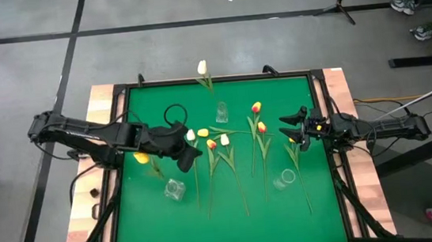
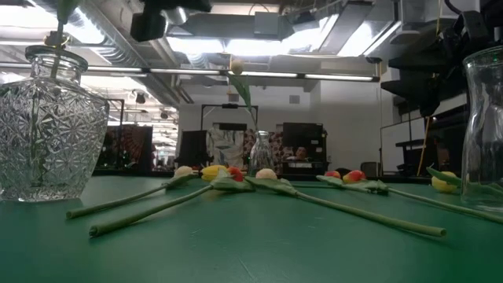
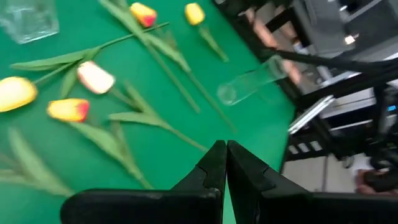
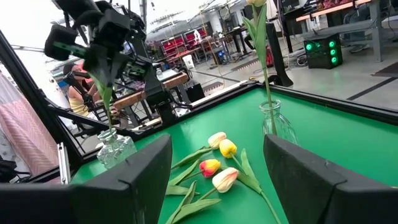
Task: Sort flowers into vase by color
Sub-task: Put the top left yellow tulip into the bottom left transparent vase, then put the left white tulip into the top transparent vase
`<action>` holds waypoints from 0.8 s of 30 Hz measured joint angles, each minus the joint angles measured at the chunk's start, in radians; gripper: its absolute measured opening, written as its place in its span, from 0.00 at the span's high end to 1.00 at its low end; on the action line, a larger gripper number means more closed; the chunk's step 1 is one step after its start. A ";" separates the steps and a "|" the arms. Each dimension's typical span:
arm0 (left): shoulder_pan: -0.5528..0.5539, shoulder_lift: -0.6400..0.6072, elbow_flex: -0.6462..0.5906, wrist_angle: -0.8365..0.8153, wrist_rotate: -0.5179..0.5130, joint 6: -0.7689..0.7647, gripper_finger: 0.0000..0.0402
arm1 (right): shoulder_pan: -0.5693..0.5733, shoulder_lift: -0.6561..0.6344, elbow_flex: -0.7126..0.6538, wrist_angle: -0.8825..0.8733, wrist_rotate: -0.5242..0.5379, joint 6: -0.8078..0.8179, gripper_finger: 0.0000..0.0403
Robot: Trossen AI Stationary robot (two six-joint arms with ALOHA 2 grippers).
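Note:
Several tulips lie on the green table [image 1: 154,222]: white [image 1: 191,135], orange-red [image 1: 211,144] and cream [image 1: 224,140] heads mid-table, two orange-red heads [image 1: 258,117] farther right, a yellow one [image 1: 293,142] by the right gripper. A white tulip [image 1: 202,67] stands in the far vase [image 1: 221,112]. A yellow tulip [image 1: 141,157] leans out of the near-left vase [image 1: 175,190]. The near-right vase [image 1: 285,179] holds nothing. My left gripper [image 3: 222,149] is shut and empty, raised over the mid-table heads [image 1: 194,153]. My right gripper [image 4: 217,149] is open at the table's right [image 1: 287,128].
Most stems of the lying tulips [image 1: 238,182] run toward the near edge between the two near vases. A dark raised rim [image 1: 324,126] frames the table. In the low view the near-left vase [image 2: 47,126] and near-right vase [image 2: 483,126] stand close to the camera.

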 joint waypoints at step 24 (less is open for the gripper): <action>0.368 -0.087 0.016 -0.460 -0.234 0.008 0.98 | 0.000 0.000 0.000 -0.026 0.000 0.000 0.37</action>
